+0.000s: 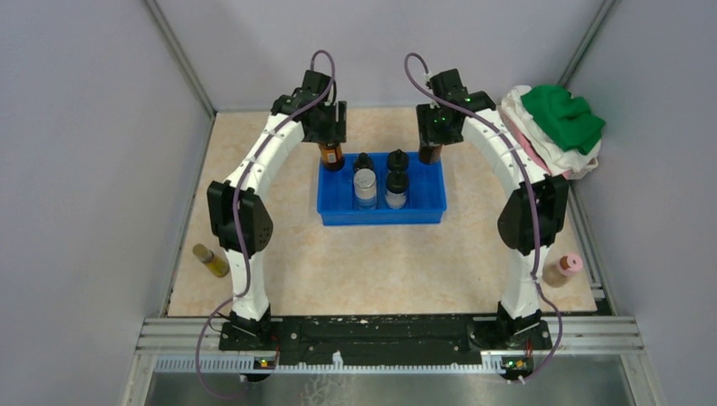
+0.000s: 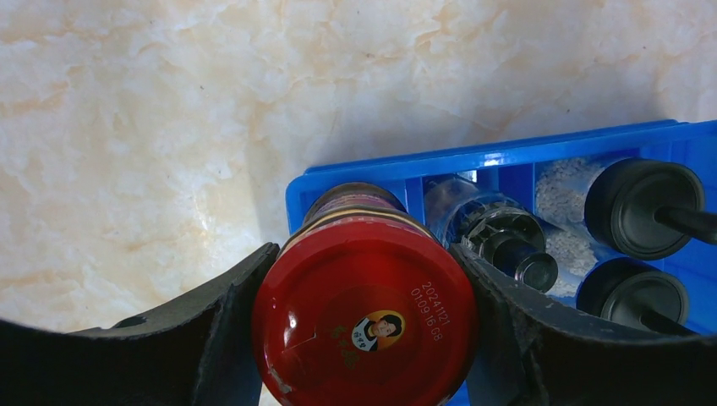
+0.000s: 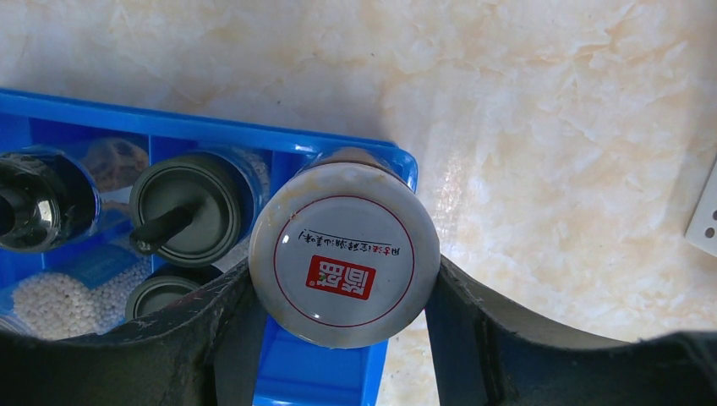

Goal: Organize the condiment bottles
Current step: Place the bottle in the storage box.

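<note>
A blue tray [image 1: 380, 214] holds several black-capped condiment bottles [image 1: 364, 182]. My left gripper [image 1: 331, 127] is shut on a red-capped jar [image 2: 363, 309] at the tray's far-left corner [image 2: 507, 156], with a finger [image 2: 211, 338] against each side of the lid. My right gripper [image 1: 435, 127] is shut on a dark jar with a white printed lid [image 3: 344, 254] at the tray's far-right corner [image 3: 169, 131]. I cannot tell whether either jar rests on the tray floor. A yellow bottle [image 1: 209, 260] stands on the table at the left. A pink-capped bottle [image 1: 561, 270] stands at the right.
A heap of green, white and pink cloths [image 1: 554, 127] sits at the back right corner. Grey walls close in the table on the left, back and right. The near half of the tray has open compartments in front of the bottles.
</note>
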### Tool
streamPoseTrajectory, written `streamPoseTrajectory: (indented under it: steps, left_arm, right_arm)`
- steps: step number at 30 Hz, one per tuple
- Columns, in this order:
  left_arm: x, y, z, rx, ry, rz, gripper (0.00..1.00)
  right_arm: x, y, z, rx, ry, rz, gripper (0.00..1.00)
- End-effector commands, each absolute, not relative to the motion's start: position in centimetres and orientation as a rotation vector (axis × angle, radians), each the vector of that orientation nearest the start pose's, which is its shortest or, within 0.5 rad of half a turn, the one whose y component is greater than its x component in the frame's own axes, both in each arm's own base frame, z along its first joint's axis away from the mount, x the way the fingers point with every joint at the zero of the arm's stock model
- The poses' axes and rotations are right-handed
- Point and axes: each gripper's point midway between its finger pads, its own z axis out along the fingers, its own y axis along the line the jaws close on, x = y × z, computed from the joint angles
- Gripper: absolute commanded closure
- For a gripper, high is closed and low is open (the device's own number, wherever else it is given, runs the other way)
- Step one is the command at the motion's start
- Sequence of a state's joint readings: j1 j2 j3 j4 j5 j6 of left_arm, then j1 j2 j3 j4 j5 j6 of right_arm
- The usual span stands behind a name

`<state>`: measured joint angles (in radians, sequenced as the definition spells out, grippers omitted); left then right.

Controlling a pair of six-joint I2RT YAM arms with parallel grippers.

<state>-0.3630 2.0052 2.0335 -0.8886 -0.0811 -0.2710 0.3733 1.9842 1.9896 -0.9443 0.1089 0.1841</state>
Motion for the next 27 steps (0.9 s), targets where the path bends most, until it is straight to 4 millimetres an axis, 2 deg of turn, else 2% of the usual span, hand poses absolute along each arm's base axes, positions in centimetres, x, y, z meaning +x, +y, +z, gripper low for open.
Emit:
streamPoseTrajectory:
  steps: [1, 18, 21, 27]
  left_arm:
    - [48.6, -18.6, 27.6, 0.044, 2.21, -0.296, 1.0]
    - [47.6, -18.9, 24.2, 0.041, 2.244, -0.305, 1.0]
    - [47.5, -19.0, 24.1, 0.041, 2.238, -0.305, 1.0]
    - [47.6, -18.9, 24.6, 0.037, 2.223, -0.299, 1.0]
  right_arm:
    - [47.2, 18.1, 24.1, -0.175, 2.31, 0.173, 1.0]
    - [46.5, 19.3, 20.9, -0.195, 2.348, 0.19, 1.0]
    - [46.2, 19.4, 20.5, -0.198, 2.353, 0.19, 1.0]
    - [45.5, 19.6, 21.1, -0.201, 2.342, 0.19, 1.0]
